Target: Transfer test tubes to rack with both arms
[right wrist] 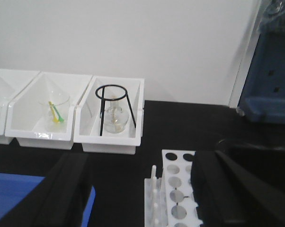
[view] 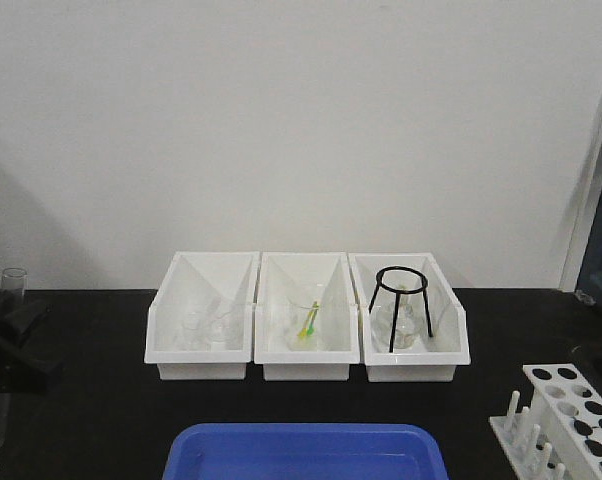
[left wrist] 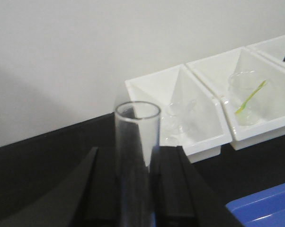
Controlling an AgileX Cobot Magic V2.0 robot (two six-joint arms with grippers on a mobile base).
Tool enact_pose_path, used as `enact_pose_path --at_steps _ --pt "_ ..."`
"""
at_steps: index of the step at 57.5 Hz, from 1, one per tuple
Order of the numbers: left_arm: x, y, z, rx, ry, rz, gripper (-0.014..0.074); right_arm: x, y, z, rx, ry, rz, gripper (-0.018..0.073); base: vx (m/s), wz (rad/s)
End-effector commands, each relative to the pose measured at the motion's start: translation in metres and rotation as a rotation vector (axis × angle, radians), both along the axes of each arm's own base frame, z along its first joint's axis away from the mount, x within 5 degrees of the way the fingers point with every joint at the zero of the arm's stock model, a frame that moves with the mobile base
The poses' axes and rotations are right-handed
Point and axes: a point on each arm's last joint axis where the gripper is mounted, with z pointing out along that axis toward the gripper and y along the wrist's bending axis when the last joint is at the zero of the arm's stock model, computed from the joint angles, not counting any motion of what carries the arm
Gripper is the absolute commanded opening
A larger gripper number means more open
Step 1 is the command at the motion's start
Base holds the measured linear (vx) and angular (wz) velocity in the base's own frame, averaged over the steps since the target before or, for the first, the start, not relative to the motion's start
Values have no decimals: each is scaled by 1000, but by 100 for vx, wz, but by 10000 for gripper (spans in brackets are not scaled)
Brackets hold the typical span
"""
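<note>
A clear test tube (left wrist: 137, 142) stands upright between the black fingers of my left gripper (left wrist: 135, 189), which is shut on it. The front view shows this tube (view: 14, 282) at the far left edge, held above the black table by the left gripper (view: 8, 325). The white rack (view: 573, 408) with round holes and upright pegs sits at the table's front right. In the right wrist view, the rack (right wrist: 176, 188) lies below and between the widely spread fingers of my right gripper (right wrist: 142, 194), which is open and holds nothing. The rack holes in view hold no tubes.
Three white bins (view: 308, 372) stand side by side at the back of the table. The middle one holds a beaker with a green-yellow stick (view: 309, 322). The right one holds a black tripod stand (view: 402, 300) over a flask. A blue tray (view: 306, 455) lies at the front centre.
</note>
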Motion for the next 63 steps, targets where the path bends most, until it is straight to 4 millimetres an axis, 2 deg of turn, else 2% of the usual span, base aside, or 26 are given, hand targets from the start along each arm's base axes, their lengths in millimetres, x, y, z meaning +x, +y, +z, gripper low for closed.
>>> enact_pose_path --at_steps 1,19,31,42,52,63 --pt "-4 -10 32 -31 -141 -34 -21 9 1 11 37 -53 0 496 0 0" --pt "-19 -53 35 -76 -130 -207 -22 53 16 -17 154 91 124 496 0 0" --pt "-30 -74 35 -179 -94 -279 -22 78 34 -29 170 82 335 494 0 0" --pt "-41 -90 36 -204 -88 -348 -22 89 56 -31 172 -47 627 482 0 0" --pt "-49 -101 42 -241 -136 -394 -22 99 67 -45 209 -29 767 476 0 0" --pt "-54 -110 53 -261 -167 -435 -22 100 101 -60 169 -17 935 476 0 0"
